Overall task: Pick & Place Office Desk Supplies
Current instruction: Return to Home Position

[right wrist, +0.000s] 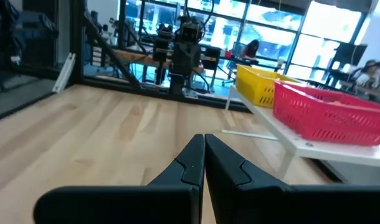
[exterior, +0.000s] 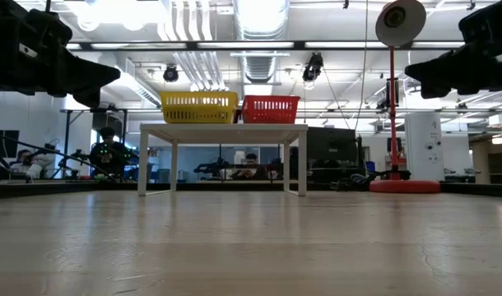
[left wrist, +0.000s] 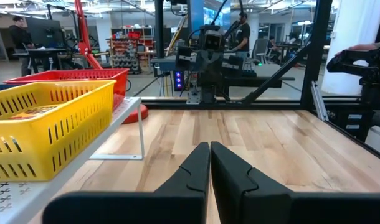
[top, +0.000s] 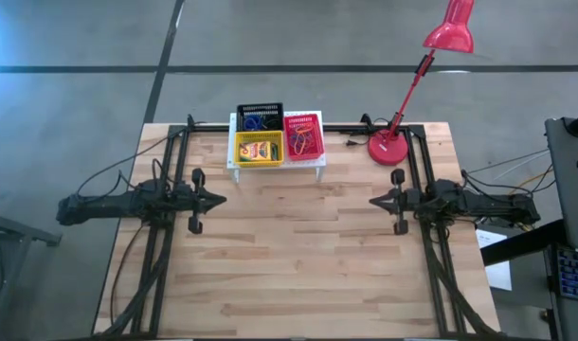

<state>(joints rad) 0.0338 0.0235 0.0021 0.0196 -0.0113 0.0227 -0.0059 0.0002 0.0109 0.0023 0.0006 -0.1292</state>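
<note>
L end effector (left wrist: 210,163) & R end effector (right wrist: 204,155) clenched, empty, over wooden bench (top: 289,256); yellow-green crayon boxes (top: 259,149) in yellow mesh basket (exterior: 199,108), rubber-band loops (top: 302,140) in red mesh basket (exterior: 271,109), both on white perforated stand (exterior: 223,128). Box print unreadable.

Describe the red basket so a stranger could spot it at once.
At the far edge of the wooden table stands a small white stand. Three baskets sit on top; the red basket is the one nearest the red desk lamp. Its neighbours are the yellow basket and the black basket, and it alone is red.
</note>
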